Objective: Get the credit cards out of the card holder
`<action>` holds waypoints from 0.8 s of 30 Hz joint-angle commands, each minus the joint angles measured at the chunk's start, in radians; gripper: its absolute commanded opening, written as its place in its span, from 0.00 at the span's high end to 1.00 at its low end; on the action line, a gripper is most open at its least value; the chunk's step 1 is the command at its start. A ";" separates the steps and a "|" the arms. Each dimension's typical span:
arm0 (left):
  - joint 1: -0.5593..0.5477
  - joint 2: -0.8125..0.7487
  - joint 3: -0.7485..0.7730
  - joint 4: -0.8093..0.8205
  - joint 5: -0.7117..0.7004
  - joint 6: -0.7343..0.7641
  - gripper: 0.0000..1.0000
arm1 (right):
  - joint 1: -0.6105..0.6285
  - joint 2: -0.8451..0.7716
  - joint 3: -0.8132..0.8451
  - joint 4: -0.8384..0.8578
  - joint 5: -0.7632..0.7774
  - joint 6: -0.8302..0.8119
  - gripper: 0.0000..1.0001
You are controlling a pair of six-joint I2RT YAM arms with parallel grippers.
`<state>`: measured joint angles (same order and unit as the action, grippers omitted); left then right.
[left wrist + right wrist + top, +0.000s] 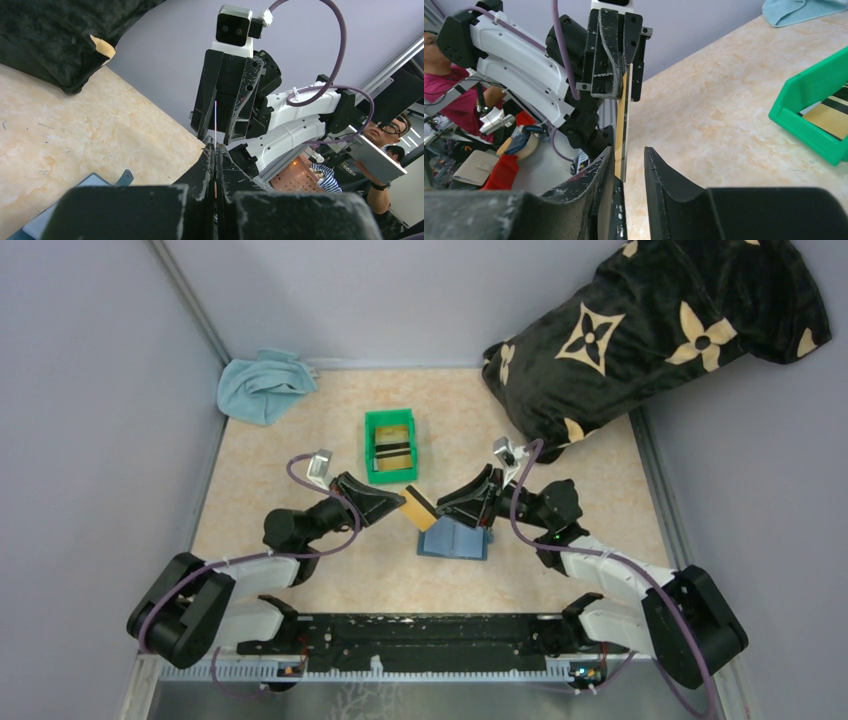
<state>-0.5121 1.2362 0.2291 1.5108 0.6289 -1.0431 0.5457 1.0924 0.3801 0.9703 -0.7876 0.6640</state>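
Note:
The teal-blue card holder (455, 539) lies open on the table between the arms; its corner and snap tab show in the left wrist view (121, 179). My left gripper (397, 503) is shut on one end of a tan credit card (418, 509), held above the table just left of the holder. The card shows edge-on in the left wrist view (215, 120), with the left gripper (215, 146) clamped on it. My right gripper (447, 508) is open around the card's other end. In the right wrist view the card (623, 125) lies against one finger of the right gripper (628, 150), with a gap to the other.
A green bin (391, 445) behind the grippers holds tan cards with dark stripes (831, 116). A blue cloth (262, 386) lies at the back left. A black patterned pillow (650, 330) fills the back right corner. Grey walls close both sides.

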 commanded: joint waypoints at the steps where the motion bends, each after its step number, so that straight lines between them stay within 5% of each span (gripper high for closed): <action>1: 0.006 0.004 0.007 0.264 0.002 -0.004 1.00 | -0.008 0.043 -0.006 0.205 -0.037 0.082 0.72; 8: 0.005 0.008 0.021 0.269 -0.006 -0.009 1.00 | -0.007 0.103 -0.025 0.323 -0.059 0.145 0.74; 21: 0.006 0.010 0.041 0.271 -0.015 -0.007 1.00 | -0.006 0.080 -0.033 0.246 -0.048 0.108 0.83; 24: 0.005 0.012 0.045 0.272 -0.006 -0.009 1.00 | -0.007 0.077 -0.033 0.236 -0.043 0.103 0.98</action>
<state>-0.5121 1.2430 0.2420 1.5108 0.6201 -1.0439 0.5457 1.1980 0.3511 1.1793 -0.8349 0.7891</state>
